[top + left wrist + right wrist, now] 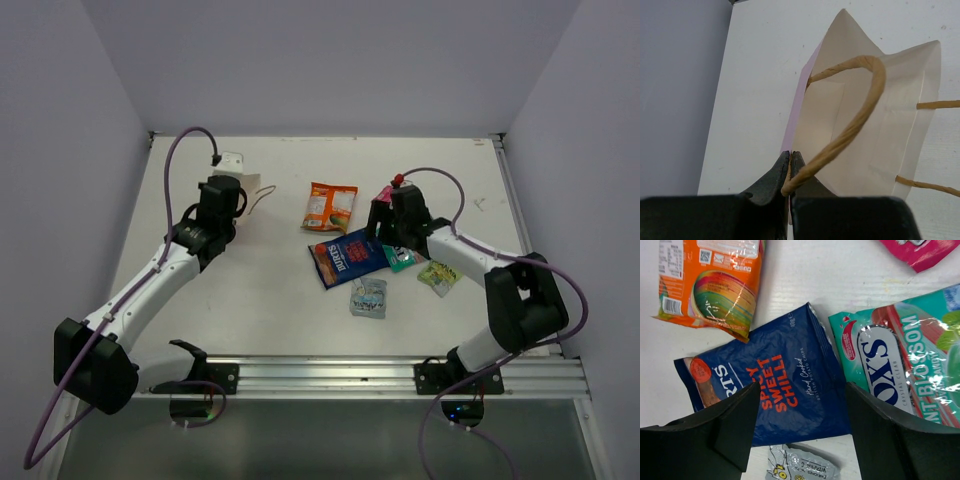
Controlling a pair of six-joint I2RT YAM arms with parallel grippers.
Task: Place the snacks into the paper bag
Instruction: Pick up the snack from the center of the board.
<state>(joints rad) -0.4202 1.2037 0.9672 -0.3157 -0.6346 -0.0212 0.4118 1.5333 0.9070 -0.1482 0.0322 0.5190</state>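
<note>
The pale pink paper bag (250, 186) (890, 115) is held up at the back left with its mouth facing the left wrist camera. My left gripper (238, 196) (790, 154) is shut on the bag's rim, where a tan string handle (855, 120) is fixed. My right gripper (386, 236) (803, 390) hangs open just above the dark blue packet (347, 257) (780, 390), with nothing between its fingers. Around it lie the orange packet (329, 206) (710, 285), teal packet (401, 258) (900, 360), pink-red packet (920, 250), silver packet (368, 298) (800, 467) and yellow-green packet (438, 276).
The white table (270, 300) is boxed in by grey walls on the left, back and right. A metal rail (400, 372) runs along the near edge, where both arm bases sit.
</note>
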